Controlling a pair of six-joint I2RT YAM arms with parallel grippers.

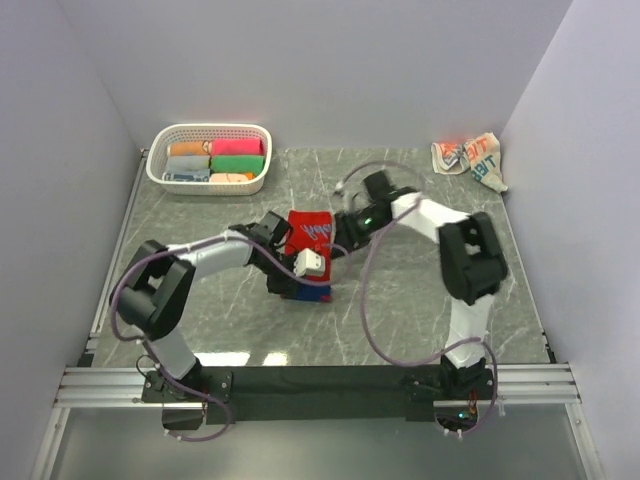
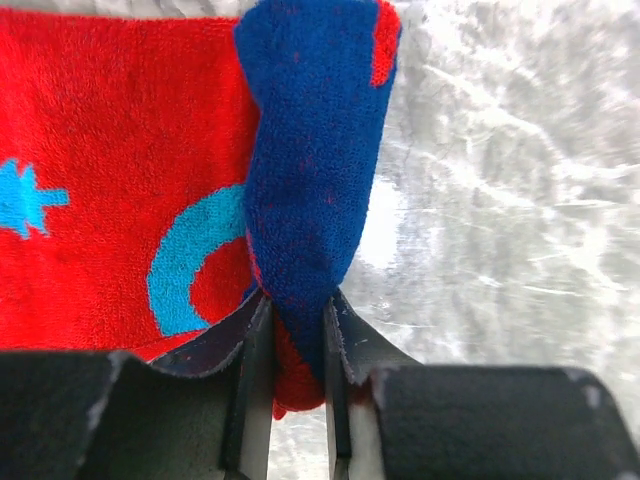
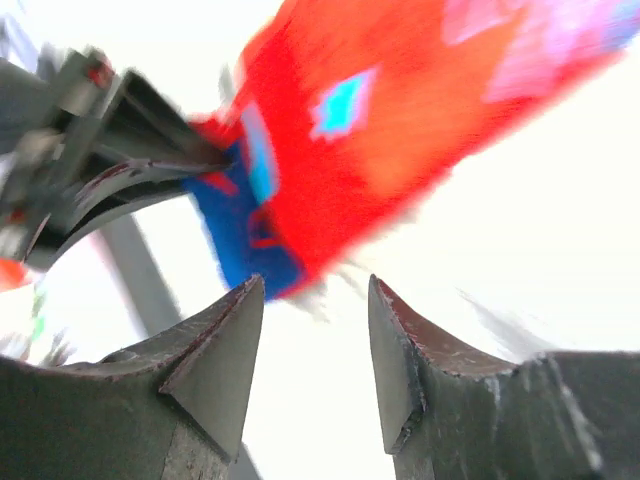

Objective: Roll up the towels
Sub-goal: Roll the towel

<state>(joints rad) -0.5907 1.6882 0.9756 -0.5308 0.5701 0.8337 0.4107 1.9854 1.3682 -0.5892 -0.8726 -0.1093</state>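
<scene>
1. Gripper state, left: the left gripper (image 2: 298, 305) is nearly closed, its jaws pinching a raised fold of the blue end (image 2: 310, 160) of the red towel (image 1: 311, 231). Cloth fills the gap between the pads, so a grip is confirmed.
2. Gripper state, right: the right gripper (image 3: 315, 290) stands about half open with nothing between its jaws. Its wrist view is blurred, yet the bare gap shows clearly, and the towel lies beyond the tips without touching them.
3. Location of work piece: the red towel lies near the middle of the table (image 1: 420, 300). Its long axis runs near to far, with the blue end toward the arm bases and the red printed part flat toward the back wall.
4. Governing relation: the left gripper sits at the near short end, on the axis. The right gripper is just beside the towel's right long edge, toward the far half. In my judgement the roll must travel away from the bases along that axis, with the left arm leading, as it alone holds cloth.
5. Risk, as a judgement: the pinch takes only part of the blue end's width, so the fold may turn skewed unless the free gripper steadies the other part.
6. Other items: a cream towel (image 1: 470, 157) lies crumpled at the far right corner, well apart and nearer the right arm. A basket (image 1: 160, 170) at far left holds rolled towels (image 1: 238, 147)
</scene>
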